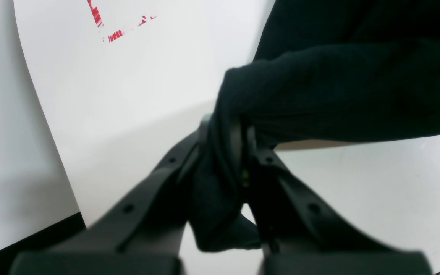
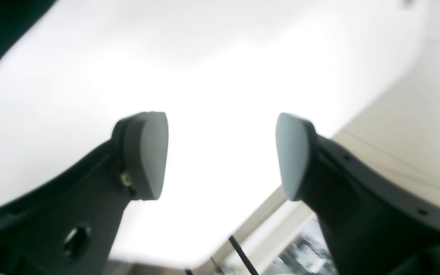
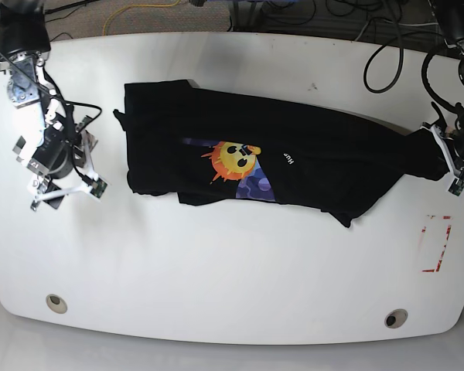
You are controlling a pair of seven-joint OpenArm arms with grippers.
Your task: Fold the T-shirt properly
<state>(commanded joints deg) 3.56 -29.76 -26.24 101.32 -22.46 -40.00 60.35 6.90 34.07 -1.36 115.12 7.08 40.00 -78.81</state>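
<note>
Base view shows my left gripper (image 3: 441, 151) at three o'clock pinching the T-shirt (image 3: 294, 154), my right gripper (image 3: 62, 189) at nine o'clock spread wide, holding nothing.

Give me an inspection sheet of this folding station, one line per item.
Surface: white table with rounded corners, two round holes near its front edge, and a red printed mark toward one end.
Job's things: black T-shirt spread across the table, print facing up, one end stretched toward the left arm.
Clutter: nothing seen on the table besides the shirt.
Grippers: left pincer shut on a bunch of shirt cloth; right pincer open and empty, apart from the shirt.
Cables: black leads run down to the left arm; thin wires on the right arm.
Surroundings: floor with more cables, one yellow, beyond the far edge.
</note>
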